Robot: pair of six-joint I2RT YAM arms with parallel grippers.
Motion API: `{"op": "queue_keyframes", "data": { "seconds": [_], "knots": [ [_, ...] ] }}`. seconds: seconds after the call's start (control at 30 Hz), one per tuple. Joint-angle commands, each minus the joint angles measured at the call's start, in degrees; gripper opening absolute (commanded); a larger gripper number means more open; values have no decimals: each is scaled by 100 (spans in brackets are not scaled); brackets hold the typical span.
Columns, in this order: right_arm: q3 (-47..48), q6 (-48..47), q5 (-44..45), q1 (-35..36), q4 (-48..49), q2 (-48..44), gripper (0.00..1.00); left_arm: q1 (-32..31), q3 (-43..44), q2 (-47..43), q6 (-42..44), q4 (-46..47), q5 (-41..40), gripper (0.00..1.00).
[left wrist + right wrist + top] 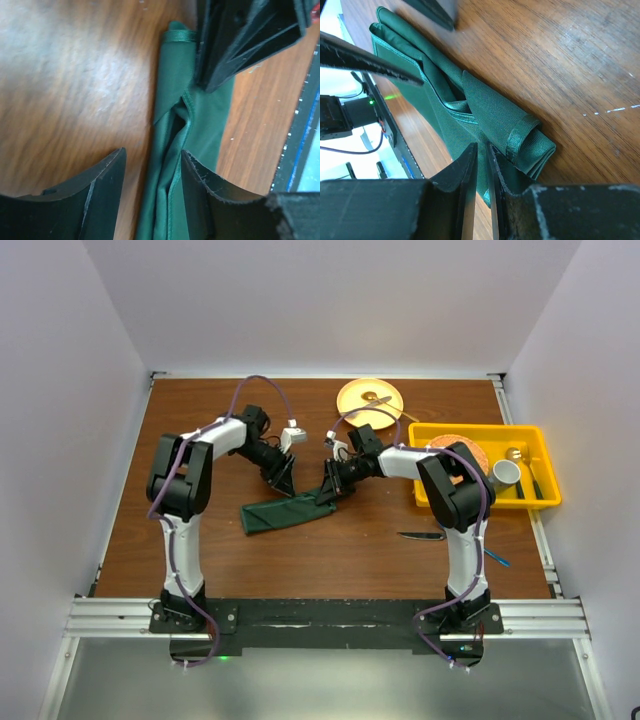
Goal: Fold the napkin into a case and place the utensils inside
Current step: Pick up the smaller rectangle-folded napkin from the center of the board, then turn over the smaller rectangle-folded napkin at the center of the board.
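The dark green napkin (285,512) lies on the table folded into a narrow long strip. It also shows in the left wrist view (170,150) and the right wrist view (470,100). My left gripper (283,478) (152,165) is open, its jaws straddling the strip's middle folds. My right gripper (330,490) (482,150) is at the strip's right end, its jaws almost shut on a near layer of the cloth. The dark-handled knife (422,536) and the blue fork (497,558) lie on the table to the right.
A yellow plate (370,398) with a metal utensil on it sits at the back. A yellow bin (545,502) at the right holds a cup, a round brown item and metal cutlery. White walls enclose the table.
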Motion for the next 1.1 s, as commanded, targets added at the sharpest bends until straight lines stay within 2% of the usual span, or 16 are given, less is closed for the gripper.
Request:
{"op": "queue_keyframes", "data": {
  "seconds": [0.0, 0.13, 0.23, 0.33, 0.43, 0.47, 0.57, 0.67, 0.83, 0.97, 1.07],
  "knots": [
    [-308, -436, 1221, -56, -286, 201, 19, -147, 59, 302, 317, -358, 290, 52],
    [-343, -419, 1221, -65, -277, 210, 19, -226, 41, 382, 282, -393, 352, 48],
    [-361, -384, 1212, -65, -225, 201, 19, -235, 15, 452, 211, -358, 422, 40],
    [-387, -357, 1195, -56, -216, 192, 19, -235, 6, 470, 141, -271, 361, 27],
    [-378, -348, 1169, -56, -207, 174, 19, -227, 33, 417, 53, -182, 335, 3],
    [-378, -340, 1108, -65, -207, 140, 20, -227, 76, 382, 53, -182, 352, 0],
    [-343, -252, 749, -74, -110, -62, 25, -227, 164, 225, 53, -130, 256, 0],
    [-177, -269, 169, -118, -197, -343, 39, -235, 112, -196, 53, 177, -130, 0],
    [393, -392, -869, -530, -882, -1003, 60, -227, -38, -865, 167, 670, -789, 0],
    [1044, -1215, -1047, -864, -1796, -1162, 68, -288, -20, -1077, 421, 802, -1106, 0],
    [1352, -1507, -897, -1101, -2175, -1118, 69, -393, -248, -1393, 580, 1170, -1545, 0]
  ]
}}
